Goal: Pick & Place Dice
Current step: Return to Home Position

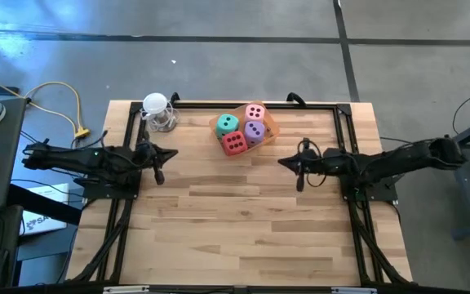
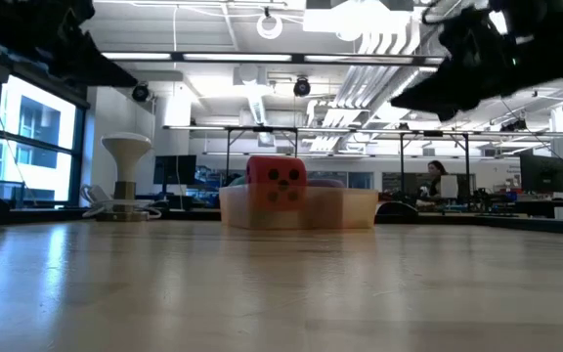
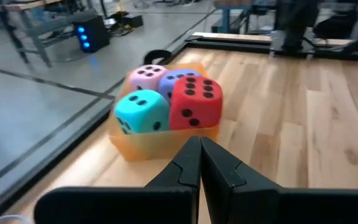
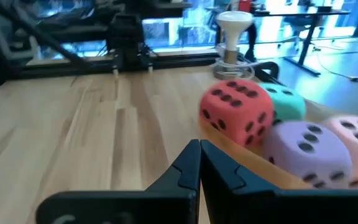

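Note:
Four dice sit packed together in a shallow orange tray [image 1: 269, 129] near the table's far edge: pink [image 1: 255, 111], teal green [image 1: 228, 123], purple [image 1: 254, 130] and red [image 1: 234, 143]. The left wrist view shows the red die [image 3: 194, 102] and teal die [image 3: 141, 112] in front, pink and purple behind. The right wrist view shows the red die [image 4: 236, 112] and purple die [image 4: 301, 149] closest. My left gripper [image 1: 159, 174] hovers shut left of the tray, above the table. My right gripper [image 1: 300, 181] hovers shut right of the tray.
A small clear object with a white top [image 1: 157, 112] stands at the far left of the table, left of the tray. Black frame rails [image 1: 219, 104] run along the far edge and both sides. Bare wood [image 1: 235, 220] spreads between the arms toward the near edge.

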Motion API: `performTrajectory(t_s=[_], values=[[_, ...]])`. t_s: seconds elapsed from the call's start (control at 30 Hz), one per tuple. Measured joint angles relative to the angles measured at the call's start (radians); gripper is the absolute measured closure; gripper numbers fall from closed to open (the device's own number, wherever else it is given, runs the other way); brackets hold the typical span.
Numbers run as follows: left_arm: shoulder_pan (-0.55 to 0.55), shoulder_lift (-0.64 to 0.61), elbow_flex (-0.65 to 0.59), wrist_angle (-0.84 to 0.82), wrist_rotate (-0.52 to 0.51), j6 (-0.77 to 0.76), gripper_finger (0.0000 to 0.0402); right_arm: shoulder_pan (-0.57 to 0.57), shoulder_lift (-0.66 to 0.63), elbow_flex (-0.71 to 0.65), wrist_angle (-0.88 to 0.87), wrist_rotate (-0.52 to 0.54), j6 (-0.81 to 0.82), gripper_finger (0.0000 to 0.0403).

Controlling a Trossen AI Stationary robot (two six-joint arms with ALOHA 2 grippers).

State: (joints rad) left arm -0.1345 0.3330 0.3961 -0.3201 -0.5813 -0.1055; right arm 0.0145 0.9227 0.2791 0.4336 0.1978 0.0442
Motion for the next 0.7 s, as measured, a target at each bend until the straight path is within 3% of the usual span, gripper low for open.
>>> performTrajectory(t_s=[0.17, 0.3, 0.5, 0.7], values=[[0.000, -0.043, -0.103, 0.084, 0.053, 0.007, 0.0401, -0.060, -0.027, -0.130, 0.138, -0.018, 0.056, 0.0401], [0.000, -0.070, -0.112, 0.082, 0.058, 0.007, 0.0401, -0.072, -0.093, -0.153, 0.022, -0.049, 0.107, 0.0401], [0.000, -0.123, -0.112, 0.082, 0.067, 0.026, 0.0401, -0.067, -0.302, -0.152, -0.185, -0.024, 0.112, 0.0401], [0.000, -0.149, -0.112, 0.074, 0.067, 0.028, 0.0401, -0.067, -0.481, -0.151, -0.274, -0.033, 0.097, 0.0401]])
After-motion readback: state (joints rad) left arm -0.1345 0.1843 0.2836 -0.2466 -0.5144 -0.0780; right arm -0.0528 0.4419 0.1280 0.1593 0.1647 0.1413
